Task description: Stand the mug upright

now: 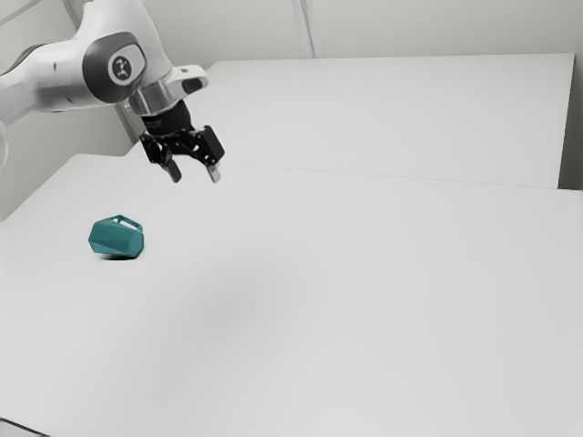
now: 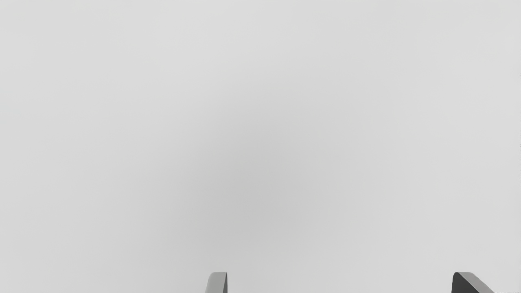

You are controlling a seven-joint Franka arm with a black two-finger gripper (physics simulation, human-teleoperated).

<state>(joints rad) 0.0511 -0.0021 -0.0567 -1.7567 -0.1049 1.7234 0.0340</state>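
My gripper (image 1: 196,176) hangs above the table in the exterior view, its two fingers spread with nothing between them. A teal mug (image 1: 117,238) lies tipped on its side on the table, with its handle on the upper side, toward the exterior view's right. It sits lower in that view than my gripper and toward the view's left, apart from the fingers. In the wrist view, my gripper (image 2: 340,280) is open over bare white surface.
The white tabletop (image 1: 346,300) stretches across the exterior view. A white panel or surface (image 1: 392,118) stands behind it, with pale walls beyond. A thin dark line crosses the exterior view's lower left corner.
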